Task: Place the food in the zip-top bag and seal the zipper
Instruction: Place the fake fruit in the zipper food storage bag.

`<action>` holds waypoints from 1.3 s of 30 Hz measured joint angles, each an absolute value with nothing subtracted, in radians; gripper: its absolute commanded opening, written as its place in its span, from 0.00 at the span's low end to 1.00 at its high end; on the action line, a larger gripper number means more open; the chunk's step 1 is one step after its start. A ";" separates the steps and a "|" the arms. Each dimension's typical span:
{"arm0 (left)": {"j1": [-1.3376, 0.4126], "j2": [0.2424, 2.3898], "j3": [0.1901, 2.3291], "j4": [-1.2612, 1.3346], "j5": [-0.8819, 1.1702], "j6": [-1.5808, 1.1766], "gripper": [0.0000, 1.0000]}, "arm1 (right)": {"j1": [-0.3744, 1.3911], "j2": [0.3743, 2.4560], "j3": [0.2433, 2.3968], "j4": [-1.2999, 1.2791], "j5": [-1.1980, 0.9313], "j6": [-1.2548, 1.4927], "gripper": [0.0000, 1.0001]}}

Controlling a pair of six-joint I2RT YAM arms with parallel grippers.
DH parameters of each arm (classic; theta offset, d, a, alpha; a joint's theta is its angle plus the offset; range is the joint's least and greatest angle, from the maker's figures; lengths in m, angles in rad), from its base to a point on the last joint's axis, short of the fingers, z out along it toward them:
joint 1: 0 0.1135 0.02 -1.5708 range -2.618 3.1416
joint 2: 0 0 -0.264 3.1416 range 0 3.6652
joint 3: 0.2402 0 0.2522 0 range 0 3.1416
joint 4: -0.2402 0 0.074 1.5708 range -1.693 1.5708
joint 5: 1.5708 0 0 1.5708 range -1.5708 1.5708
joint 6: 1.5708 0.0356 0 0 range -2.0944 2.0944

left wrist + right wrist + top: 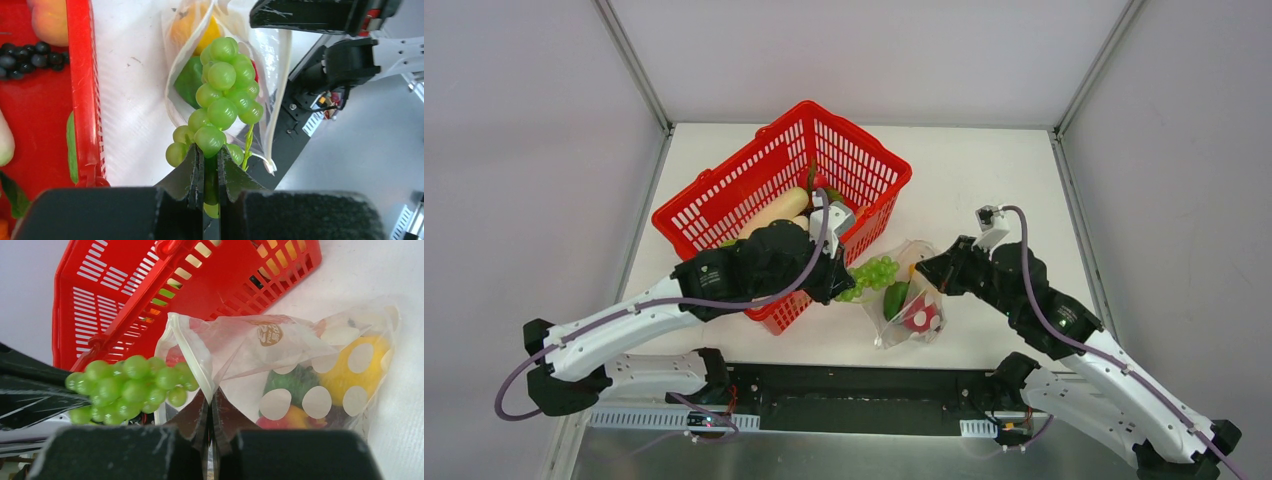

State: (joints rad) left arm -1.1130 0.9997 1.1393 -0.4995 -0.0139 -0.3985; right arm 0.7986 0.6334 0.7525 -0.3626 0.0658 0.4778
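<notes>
Looking down, we see the white table (984, 170) carrying the red basket (714, 195) on its left side. Just beside the basket lies the zip-top bag (300, 350), with yellow, green and red food (350, 365) inside. Our left gripper (211, 160) pinches the green grapes (222, 100) at the bag's open mouth, and our right gripper (210, 405) nips the rim by the zipper (192, 360), holding it up.
</notes>
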 measured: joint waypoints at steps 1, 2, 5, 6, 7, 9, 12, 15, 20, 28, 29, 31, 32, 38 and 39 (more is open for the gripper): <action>-1.120 1.015 1.147 -0.509 -0.031 -0.399 0.00 | 0.799 0.633 0.752 -0.361 0.059 0.483 0.03; -1.126 1.029 1.155 -0.516 -0.048 -0.400 0.00 | 0.799 0.633 0.752 -0.356 0.051 0.488 0.03; -1.133 1.058 1.166 -0.513 -0.093 -0.405 0.00 | 0.798 0.633 0.749 -0.334 0.023 0.501 0.02; -1.133 1.066 1.166 -0.505 -0.100 -0.407 0.00 | 0.799 0.633 0.748 -0.327 0.012 0.505 0.02; -1.133 1.074 1.168 -0.498 -0.107 -0.410 0.00 | 0.799 0.633 0.746 -0.323 0.004 0.508 0.02; -1.133 1.100 1.179 -0.487 -0.114 -0.415 0.00 | 0.799 0.633 0.744 -0.320 -0.005 0.513 0.02; -1.133 1.147 1.200 -0.471 -0.121 -0.432 0.00 | 0.798 0.619 0.729 -0.297 -0.009 0.521 0.02; -1.133 1.190 1.203 -0.431 -0.140 -0.461 0.00 | 0.799 0.582 0.696 -0.263 -0.017 0.536 0.02; -1.133 1.236 1.203 -0.368 -0.148 -0.502 0.00 | 0.799 0.554 0.683 -0.240 -0.024 0.559 0.02; -1.134 1.299 1.204 -0.326 -0.191 -0.537 0.20 | 0.799 0.543 0.675 -0.219 -0.022 0.585 0.02; -1.134 1.303 1.204 -0.326 -0.196 -0.538 0.28 | 0.799 0.540 0.672 -0.218 -0.019 0.588 0.02; -1.134 1.305 1.204 -0.326 -0.205 -0.542 0.42 | 0.799 0.533 0.665 -0.217 -0.011 0.593 0.02; -1.134 1.305 1.204 -0.325 -0.210 -0.540 0.49 | 0.799 0.529 0.662 -0.216 -0.006 0.595 0.02; -1.134 1.305 1.206 -0.310 -0.210 -0.531 0.63 | 0.798 0.509 0.645 -0.216 0.050 0.603 0.04; -1.134 1.305 1.207 -0.310 -0.208 -0.530 0.64 | 0.799 0.508 0.644 -0.218 0.066 0.603 0.04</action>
